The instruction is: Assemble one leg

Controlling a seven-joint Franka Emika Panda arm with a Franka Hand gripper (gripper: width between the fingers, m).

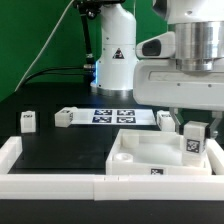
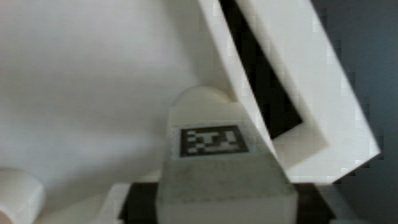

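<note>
**Inspector:** Start with what sits closest to the lens.

**Operator:** In the exterior view, the white rail (image 1: 60,185) along the front edge of the table (image 1: 60,150). Just behind it, toward that view's right, I see the tray (image 1: 140,155) with its corner sockets.

**Inspector:** And the claw?

**Operator:** The claw (image 1: 194,138) hangs over the tray's near corner on the exterior view's right. It is closed on the leg (image 1: 193,145) — the fingers flank the block, tag facing the camera. In the wrist view I see the leg (image 2: 217,140) pointing down past the tray's raised wall (image 2: 285,90).

**Inspector:** Which step do you judge this to be?

**Operator:** Seating the leg in that corner socket, I judge. Whether its base already touches the socket, I cannot tell.

**Inspector:** What does the next move call for?

**Operator:** Keep the block upright and square to the corner, turn it to screw it in, letting go and gripping again — a tilt could jam it against the wall.

**Inspector:** Other parts?

**Operator:** Spare legs stand apart near the marker board (image 1: 115,115).
</note>
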